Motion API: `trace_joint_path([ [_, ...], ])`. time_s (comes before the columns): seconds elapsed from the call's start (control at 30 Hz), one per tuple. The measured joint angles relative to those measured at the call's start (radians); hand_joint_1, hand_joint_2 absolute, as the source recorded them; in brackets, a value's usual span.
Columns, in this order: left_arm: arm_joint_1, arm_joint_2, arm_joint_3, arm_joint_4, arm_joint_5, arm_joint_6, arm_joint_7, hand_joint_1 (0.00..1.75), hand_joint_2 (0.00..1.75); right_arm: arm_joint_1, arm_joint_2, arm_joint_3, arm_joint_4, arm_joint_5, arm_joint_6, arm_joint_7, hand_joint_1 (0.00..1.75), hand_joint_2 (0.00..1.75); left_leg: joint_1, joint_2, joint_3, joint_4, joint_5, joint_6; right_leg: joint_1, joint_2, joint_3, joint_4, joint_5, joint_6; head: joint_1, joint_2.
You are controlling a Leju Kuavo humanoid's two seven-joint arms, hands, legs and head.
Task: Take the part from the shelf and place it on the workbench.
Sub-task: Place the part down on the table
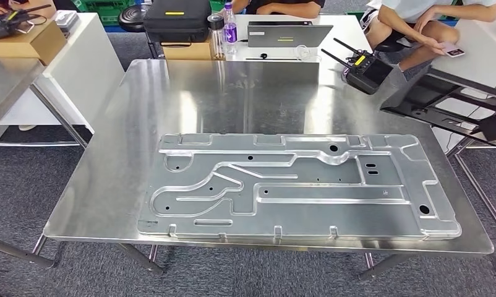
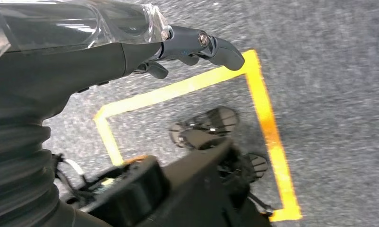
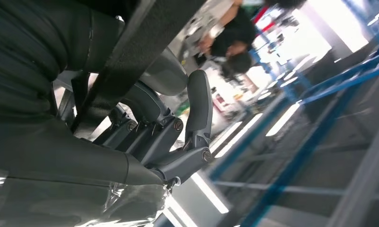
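Clearly the black part [image 1: 446, 102] is off the shelf: in the head view it hangs tilted at the right edge of the table [image 1: 171, 93], near the far right corner, with most of its open frame reaching out past that edge. Whether its near corner touches the steel top cannot be told. In the right wrist view the right hand [image 3: 164, 132] grasps it, dark fingers [image 3: 199, 101] curled up around a flat black bar of the part [image 3: 131, 56], which crosses in front of the palm.

The left hand [image 2: 107, 52] grasps nothing. It hangs over grey carpet marked with yellow tape [image 2: 265, 123], its fingers [image 2: 220, 49] loosely stretched out and apart.

A large silver stamped plate [image 1: 295, 185] lies flat on the table and takes up most of the near half, its long side running along the near edge. The far half of the top is mostly bare, shiny metal.

Past the far edge stands a white table [image 1: 332, 28] carrying a grey laptop [image 1: 289, 34], a bottle [image 1: 230, 28] and a black case [image 1: 176, 18]. A black remote controller [image 1: 366, 69] with two antennas sits on the steel top near the far right corner. Seated people [image 1: 412, 25] are behind it. A cardboard box [image 1: 29, 40] rests on another white table off the far left corner.
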Motion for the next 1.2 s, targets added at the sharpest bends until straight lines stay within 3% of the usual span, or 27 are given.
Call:
trace_joint_path([
  [0.03,-0.007,0.000,0.000,0.000,-0.004,0.000,0.005,0.00,1.75,-0.015,0.017,0.034,0.011,0.015,0.001,-0.014,1.75,1.75,-0.003,-0.001,-0.002,0.002,-0.005,-0.005,-0.001,0.002,0.010,-0.024,0.003,-0.005,0.001,0.000],
  [0.1,-0.018,0.000,-0.001,0.000,-0.011,-0.001,0.016,0.00,1.75,-0.039,0.052,0.112,0.028,0.042,0.003,-0.038,1.75,1.75,-0.004,-0.001,-0.004,0.003,-0.011,-0.011,0.000,0.004,0.010,-0.028,-0.004,-0.022,0.002,0.000],
  [0.17,-0.023,0.000,-0.002,0.000,-0.018,-0.001,0.025,0.00,1.75,-0.060,0.088,0.186,0.038,0.066,0.006,-0.053,1.75,1.75,-0.001,0.000,-0.012,0.025,-0.025,-0.020,0.000,0.002,0.011,-0.028,-0.008,-0.032,0.002,0.000],
  [0.23,-0.028,-0.001,-0.003,0.000,-0.023,0.000,0.030,0.00,1.75,-0.082,0.120,0.256,0.045,0.090,0.010,-0.058,1.75,1.75,0.003,0.002,-0.063,0.123,-0.066,-0.033,0.001,-0.001,0.015,-0.029,-0.012,-0.041,0.000,0.000],
  [0.3,-0.030,-0.002,-0.004,0.000,-0.022,0.003,0.035,0.00,1.75,-0.092,0.146,0.317,0.050,0.105,0.014,-0.062,1.75,1.75,0.005,0.003,-0.145,0.254,-0.107,-0.038,0.004,-0.005,0.020,-0.029,-0.018,-0.048,-0.001,0.000],
  [0.33,-0.030,-0.002,-0.004,0.000,-0.021,0.004,0.038,0.00,1.75,-0.094,0.160,0.344,0.053,0.110,0.017,-0.067,1.75,1.75,0.005,0.004,-0.182,0.300,-0.111,-0.037,0.007,-0.006,0.023,-0.029,-0.022,-0.050,-0.001,0.000],
  [0.4,-0.029,-0.003,-0.004,0.000,-0.020,0.008,0.046,0.00,1.75,-0.094,0.193,0.401,0.062,0.121,0.022,-0.085,1.75,1.75,0.002,0.004,-0.209,0.291,-0.065,-0.026,0.015,-0.007,0.036,-0.029,-0.032,-0.055,-0.001,0.000],
  [0.47,-0.033,-0.003,-0.004,0.000,-0.017,0.015,0.052,0.00,1.75,-0.095,0.228,0.451,0.072,0.133,0.022,-0.105,1.75,1.75,-0.008,0.004,-0.162,0.146,0.029,-0.001,0.021,-0.005,0.053,-0.031,-0.044,-0.058,-0.001,0.000],
  [0.53,-0.040,-0.004,-0.004,0.000,-0.012,0.024,0.057,0.00,1.75,-0.096,0.264,0.501,0.091,0.151,0.021,-0.124,1.75,1.75,-0.019,0.005,-0.118,0.037,0.082,0.023,0.026,-0.004,0.066,-0.035,-0.053,-0.056,0.000,0.000],
  [0.6,-0.046,-0.008,-0.004,-0.001,-0.003,0.032,0.061,0.00,1.75,-0.094,0.297,0.549,0.113,0.177,0.018,-0.141,1.75,1.75,-0.025,0.007,-0.106,0.016,0.084,0.029,0.026,-0.003,0.070,-0.040,-0.057,-0.050,0.001,0.000],
  [0.7,-0.054,-0.014,-0.004,-0.002,0.008,0.041,0.058,0.00,1.75,-0.088,0.335,0.612,0.142,0.221,0.016,-0.158,1.75,1.75,-0.015,0.007,-0.081,-0.013,0.088,0.025,0.026,-0.004,0.071,-0.025,-0.075,-0.040,0.001,0.000],
  [0.73,-0.056,-0.017,-0.003,-0.002,0.008,0.044,0.052,0.00,1.75,-0.086,0.345,0.630,0.153,0.234,0.015,-0.160,1.75,1.75,-0.012,0.007,-0.071,-0.023,0.089,0.025,0.027,-0.003,0.056,0.010,-0.094,-0.037,0.002,0.000],
  [0.8,-0.058,-0.024,-0.003,-0.002,-0.004,0.064,0.027,0.00,1.75,-0.075,0.358,0.661,0.172,0.257,0.016,-0.157,1.75,1.75,-0.011,0.006,-0.061,-0.027,0.084,0.029,0.027,-0.002,-0.011,0.132,-0.145,-0.033,0.002,0.000],
  [0.87,-0.057,-0.034,-0.004,-0.002,-0.031,0.099,-0.016,0.00,1.75,-0.055,0.367,0.684,0.184,0.275,0.015,-0.148,1.75,1.75,-0.010,0.004,-0.057,-0.025,0.078,0.030,0.026,-0.002,-0.077,0.227,-0.163,-0.028,0.002,0.000],
  [0.9,-0.056,-0.038,-0.004,-0.002,-0.045,0.119,-0.045,0.00,1.75,-0.047,0.370,0.690,0.188,0.280,0.013,-0.142,1.75,1.75,-0.009,0.004,-0.054,-0.024,0.074,0.028,0.025,-0.003,-0.086,0.224,-0.145,-0.026,0.002,0.000],
  [0.97,-0.054,-0.047,-0.005,-0.002,-0.068,0.157,-0.108,0.00,1.75,-0.035,0.372,0.699,0.191,0.286,0.008,-0.131,1.75,1.75,-0.004,0.003,-0.045,-0.018,0.063,0.020,0.022,-0.004,-0.046,0.114,-0.067,-0.020,0.002,0.000],
  [1.03,-0.056,-0.053,-0.006,-0.002,-0.078,0.151,-0.128,0.00,0.87,-0.025,0.372,0.706,0.192,0.287,0.007,-0.130,0.87,0.87,-0.003,0.003,-0.037,-0.007,0.047,0.007,0.022,-0.003,0.011,-0.006,-0.013,-0.020,0.003,0.000],
  [1.1,-0.058,-0.056,-0.010,-0.002,-0.083,0.105,-0.085,0.00,0.00,-0.022,0.373,0.713,0.192,0.283,0.008,-0.135,0.00,0.00,-0.005,0.004,-0.034,-0.001,0.037,-0.003,0.025,0.001,0.031,-0.042,-0.007,-0.031,0.003,0.000],
  [1.13,-0.057,-0.056,-0.015,-0.002,-0.091,0.087,-0.060,0.00,0.00,-0.022,0.373,0.716,0.192,0.282,0.008,-0.137,0.00,0.00,-0.004,0.004,-0.033,0.000,0.034,-0.007,0.027,0.003,0.032,-0.044,-0.006,-0.040,0.003,0.000],
  [1.17,-0.057,-0.057,-0.021,-0.002,-0.103,0.075,-0.040,0.00,0.44,-0.024,0.373,0.718,0.192,0.281,0.008,-0.138,0.00,0.00,-0.002,0.005,-0.032,0.002,0.031,-0.011,0.027,0.003,0.034,-0.045,-0.005,-0.046,0.004,0.000],
  [1.2,-0.056,-0.057,-0.027,-0.002,-0.117,0.070,-0.026,0.00,0.44,-0.026,0.373,0.719,0.193,0.280,0.008,-0.137,0.00,0.00,0.000,0.006,-0.035,0.013,0.022,-0.017,0.027,0.003,0.035,-0.046,-0.005,-0.052,0.004,0.000],
])
